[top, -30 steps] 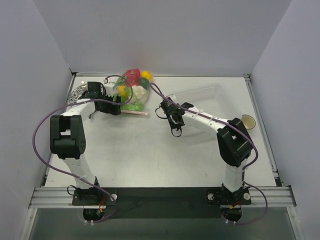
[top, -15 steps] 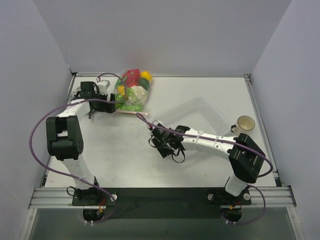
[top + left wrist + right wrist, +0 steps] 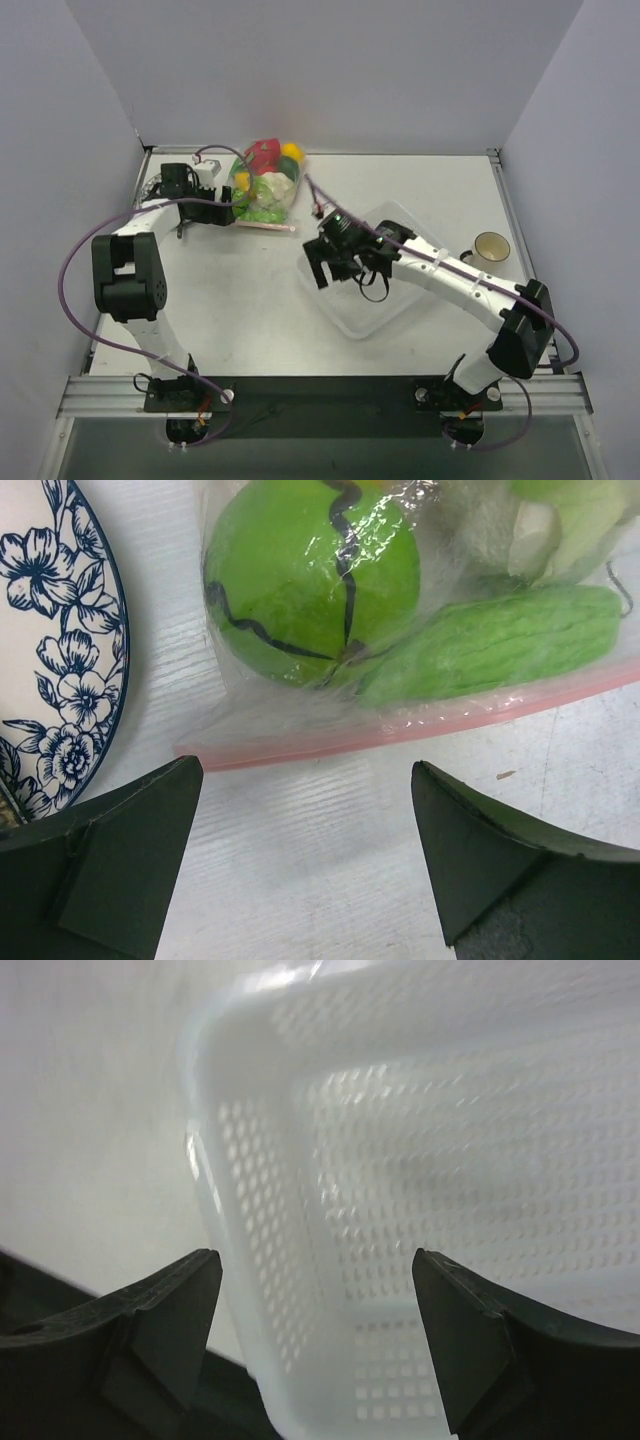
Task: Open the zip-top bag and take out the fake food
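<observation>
The zip-top bag (image 3: 266, 188) lies at the back left of the table, its pink zip strip (image 3: 400, 730) shut along the near edge. The fake food (image 3: 270, 178) is inside it: a green round fruit (image 3: 300, 575), a green pod (image 3: 490, 640) and red, yellow and white pieces. My left gripper (image 3: 222, 208) is open just short of the strip, with bare table between its fingers (image 3: 120, 850). My right gripper (image 3: 330, 264) is open over the near-left corner of the clear mesh tray (image 3: 365, 315), its fingers either side of the tray wall (image 3: 260, 1260) and apart from it.
A blue-flowered plate (image 3: 50, 650) lies just left of the bag, against the left wall (image 3: 100, 120). A small cup (image 3: 490, 246) stands at the right, beyond the tray. The arms' purple cables loop over the left side and the middle.
The right arm swung from the back toward the middle front, bringing the tray along, and its jaws opened. The left gripper shifted slightly left, then held still, open.
</observation>
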Robot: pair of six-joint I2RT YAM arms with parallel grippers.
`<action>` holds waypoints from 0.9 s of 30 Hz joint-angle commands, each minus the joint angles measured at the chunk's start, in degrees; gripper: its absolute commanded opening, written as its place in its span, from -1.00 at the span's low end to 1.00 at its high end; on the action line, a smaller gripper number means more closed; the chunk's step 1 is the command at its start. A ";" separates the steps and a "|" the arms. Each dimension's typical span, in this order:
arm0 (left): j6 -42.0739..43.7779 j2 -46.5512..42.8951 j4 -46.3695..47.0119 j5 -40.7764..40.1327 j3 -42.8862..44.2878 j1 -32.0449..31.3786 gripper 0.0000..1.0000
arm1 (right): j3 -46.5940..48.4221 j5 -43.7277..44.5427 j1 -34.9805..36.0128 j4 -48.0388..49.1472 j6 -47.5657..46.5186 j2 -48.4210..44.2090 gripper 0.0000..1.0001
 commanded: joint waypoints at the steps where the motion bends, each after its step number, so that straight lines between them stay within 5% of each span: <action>1: -0.21 -4.54 0.51 2.78 1.87 0.11 0.95 | 9.12 7.68 -11.20 -2.37 19.66 2.02 0.58; 8: 1.02 -5.95 -0.10 3.30 1.17 0.03 0.95 | 28.46 15.41 -13.94 -14.23 31.73 21.27 0.61; 15: 3.30 -8.50 10.85 1.02 -8.22 -0.85 0.95 | 29.45 17.07 -15.34 -14.14 34.54 25.41 0.57; 19: 12.58 -13.41 22.29 -0.03 -18.83 -2.43 0.95 | 27.43 17.69 -16.66 -14.06 35.07 24.10 0.57; 27: 40.00 -21.51 48.54 -13.21 -35.64 -15.61 0.95 | 27.86 15.14 -19.47 -14.14 35.42 26.81 0.55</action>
